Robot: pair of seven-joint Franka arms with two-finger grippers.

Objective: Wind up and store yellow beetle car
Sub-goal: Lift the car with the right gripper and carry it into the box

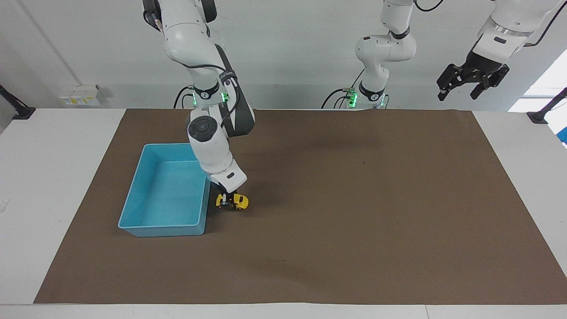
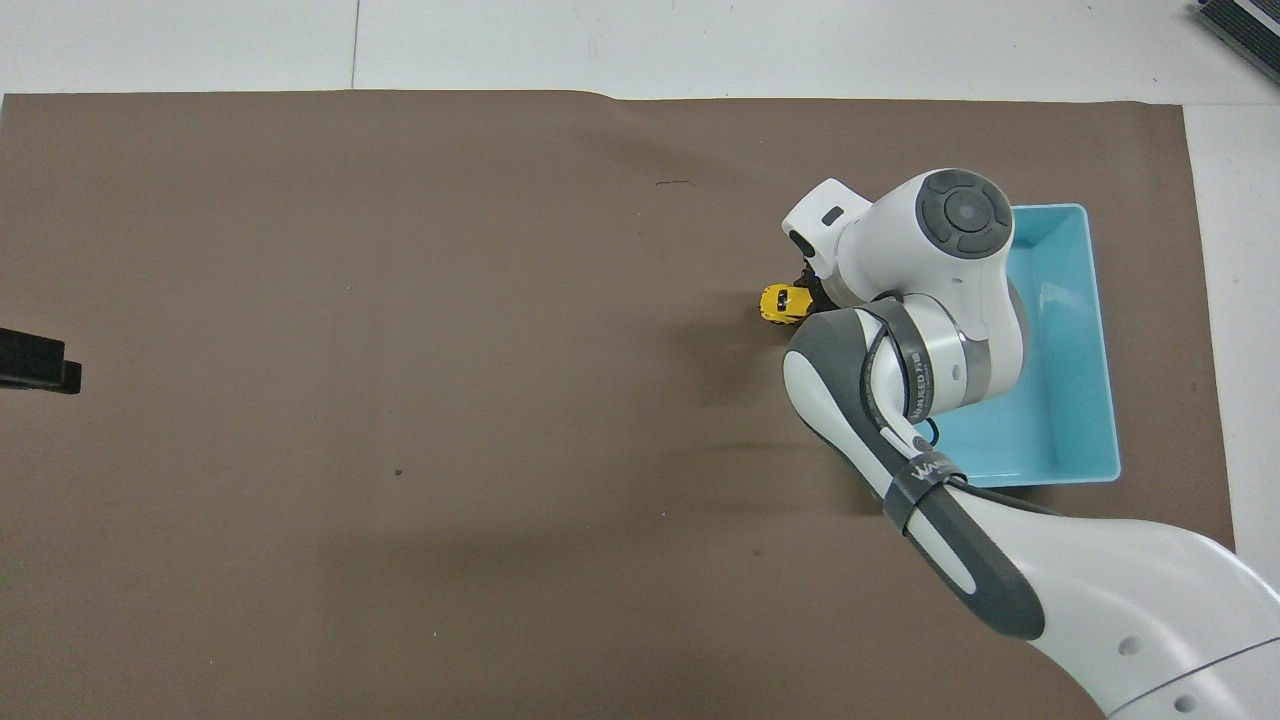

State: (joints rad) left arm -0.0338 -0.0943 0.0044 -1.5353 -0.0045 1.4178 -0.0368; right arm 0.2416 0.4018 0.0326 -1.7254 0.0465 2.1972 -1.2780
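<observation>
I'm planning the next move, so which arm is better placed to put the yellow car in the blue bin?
Right. The right claw is shut on the yellow beetle car beside the light blue bin. The left claw waits raised at the other end.

The right gripper [image 1: 227, 199] is mostly hidden in the overhead view under its own wrist, so its fingertips cannot be seen there. The yellow beetle car [image 1: 233, 202] is partly covered by that gripper; its end under the fingers is hidden. The light blue bin [image 2: 1085, 330] is partly covered by the right arm. The left gripper [image 1: 460, 86] shows in the overhead view only as a dark tip cut off at the edge.
</observation>
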